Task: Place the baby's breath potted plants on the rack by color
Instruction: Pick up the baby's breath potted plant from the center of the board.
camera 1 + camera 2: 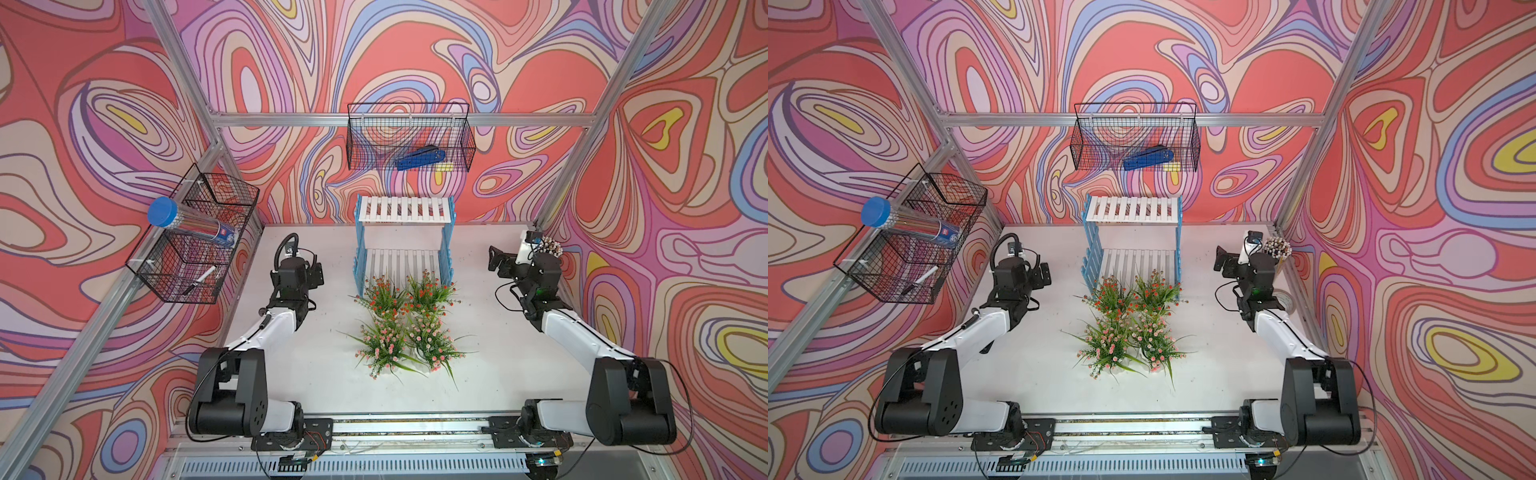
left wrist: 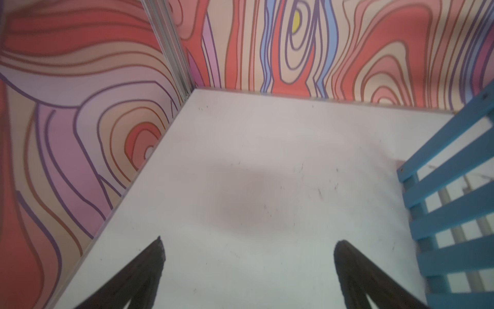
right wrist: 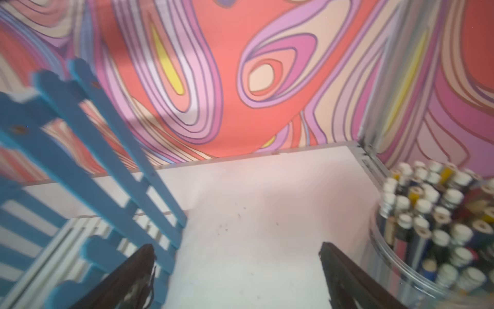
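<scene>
The scuffed white table (image 1: 291, 374) sat boxed in by swirl-patterned walls (image 1: 124, 104) in red, pink and lilac. Nearest stood the pink plants (image 1: 384, 347), side by side. The red plants (image 1: 384, 297) stood just behind them, foliage touching, directly before the rack (image 1: 403, 210). All four rested on the table. The left gripper (image 2: 247, 243) hung spread over bare table beside the rack's blue side. The right gripper (image 3: 236, 248), also spread, hung between the rack and a clear tub (image 3: 441, 214) of pencils. The side basket (image 1: 195, 237) held a blue-capped tube (image 1: 187, 224) and a marker (image 1: 199, 280). The back basket (image 1: 409, 137), above the rack, held a blue tool (image 1: 419, 158).
</scene>
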You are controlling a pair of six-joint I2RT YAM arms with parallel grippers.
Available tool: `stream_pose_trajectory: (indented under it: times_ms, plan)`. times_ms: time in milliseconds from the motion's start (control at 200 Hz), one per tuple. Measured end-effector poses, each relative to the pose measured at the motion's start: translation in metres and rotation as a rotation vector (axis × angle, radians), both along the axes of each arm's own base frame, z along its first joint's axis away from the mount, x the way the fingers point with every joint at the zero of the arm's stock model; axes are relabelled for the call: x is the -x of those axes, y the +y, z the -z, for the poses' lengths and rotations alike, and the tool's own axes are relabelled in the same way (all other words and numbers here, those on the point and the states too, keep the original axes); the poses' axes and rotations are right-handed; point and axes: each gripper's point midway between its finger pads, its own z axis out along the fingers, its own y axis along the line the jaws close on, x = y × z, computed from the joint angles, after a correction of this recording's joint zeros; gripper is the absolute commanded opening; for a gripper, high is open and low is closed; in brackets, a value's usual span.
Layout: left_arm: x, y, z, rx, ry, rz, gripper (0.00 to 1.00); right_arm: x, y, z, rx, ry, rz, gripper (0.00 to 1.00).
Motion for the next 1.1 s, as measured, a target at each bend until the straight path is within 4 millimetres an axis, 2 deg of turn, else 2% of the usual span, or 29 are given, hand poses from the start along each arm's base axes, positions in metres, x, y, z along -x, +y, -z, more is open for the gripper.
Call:
stream_pose_trajectory:
  times_ms: [90,145,230,326,431,586,816,891,1102]
  plan:
    - [0.007,-0.001,-0.017,0.04,0.029,-0.023,1.0,0.023,0.044,-0.013,-0.008,0.037,-0.121,0.98]
    - [0.015,-0.004,-0.021,0.06,0.056,-0.026,1.0,0.046,0.078,-0.018,-0.008,0.071,-0.215,0.98]
    - [0.029,-0.016,-0.024,0.077,0.093,-0.006,1.0,0.081,0.119,-0.024,-0.009,0.114,-0.341,0.98]
    - [0.045,-0.033,-0.028,0.087,0.125,0.033,1.0,0.121,0.147,-0.022,-0.011,0.174,-0.444,0.98]
    - [0.056,-0.047,-0.04,0.104,0.123,0.07,1.0,0.159,0.16,-0.017,-0.022,0.241,-0.508,0.98]
    - [0.07,-0.051,-0.055,0.142,0.096,0.081,1.0,0.205,0.175,-0.002,-0.019,0.333,-0.581,0.98]
    - [0.082,-0.051,-0.07,0.17,0.07,0.081,1.0,0.256,0.192,0.072,0.102,0.552,-0.642,0.98]
    - [0.083,-0.051,-0.075,0.174,0.064,0.082,1.0,0.267,0.193,0.085,0.142,0.582,-0.644,0.98]
    - [0.084,-0.053,-0.075,0.182,0.07,0.088,1.0,0.282,0.206,0.097,0.198,0.59,-0.632,0.98]
